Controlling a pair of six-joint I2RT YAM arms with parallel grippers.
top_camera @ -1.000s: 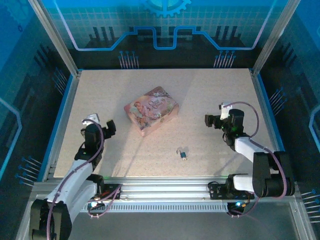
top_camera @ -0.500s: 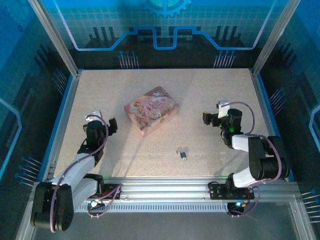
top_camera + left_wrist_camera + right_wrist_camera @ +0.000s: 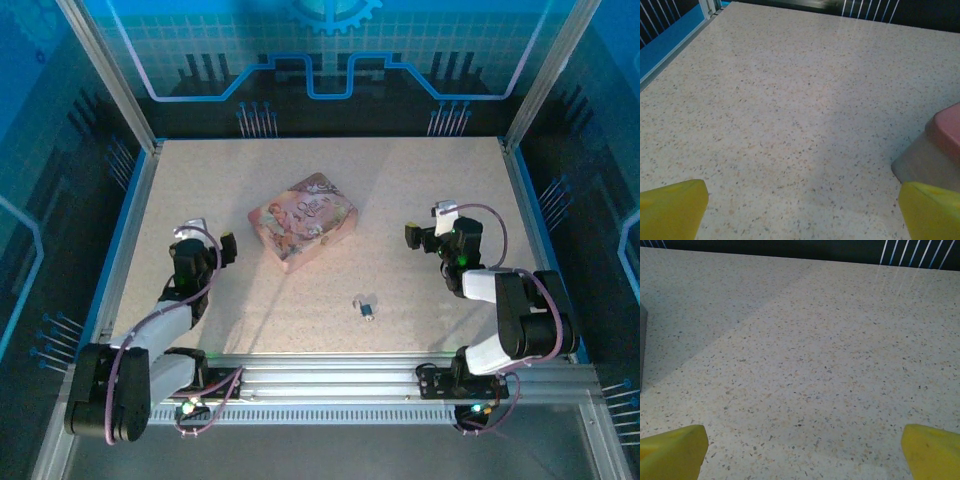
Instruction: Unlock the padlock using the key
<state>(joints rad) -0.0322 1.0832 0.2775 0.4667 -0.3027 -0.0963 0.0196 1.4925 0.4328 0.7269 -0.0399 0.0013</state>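
Black-and-white left arm (image 3: 160, 325) and right arm (image 3: 480, 285) carry seemingly purple cables (image 3: 503, 228); their fingertips (image 3: 670, 210) are yellow.

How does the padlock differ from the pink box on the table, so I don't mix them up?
Size: the padlock is tiny, the pink box many times larger.
Look: the padlock is silvery-blue metal; the pink box has printed pictures on its lid.
Place: the padlock lies near the front edge, the pink box farther back, near mid-table.
Both rest on the table, well apart from each other.
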